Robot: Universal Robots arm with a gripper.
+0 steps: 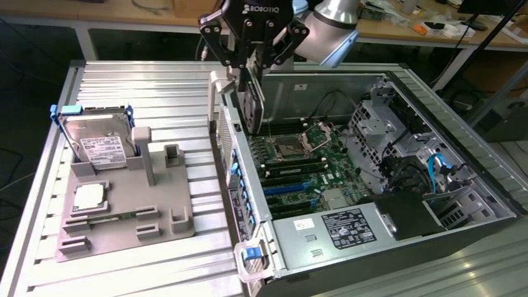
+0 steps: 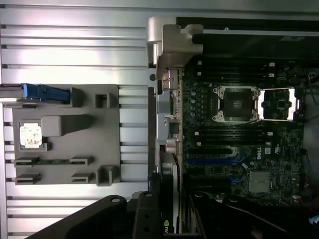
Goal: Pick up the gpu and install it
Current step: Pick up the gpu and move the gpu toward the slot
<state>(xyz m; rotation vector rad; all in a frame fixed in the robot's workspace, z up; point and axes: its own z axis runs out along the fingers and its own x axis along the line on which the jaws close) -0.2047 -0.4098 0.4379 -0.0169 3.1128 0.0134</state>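
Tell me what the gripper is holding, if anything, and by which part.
The gripper is shut on the graphics card, pinching its top edge. The card hangs upright over the open computer case.

The gripper [image 1: 251, 65] body is black with a satin sheen, and the gpu [image 1: 254, 102] in its grip has a dark matt board. Directly below, the computer case [image 1: 330, 86] is dull grey sheet metal around a glossy green motherboard [image 1: 305, 167]. Off to the gripper's side, the ribbed table [image 1: 148, 86] is brushed metal and the fixture [image 1: 123, 204] is matt grey plastic.
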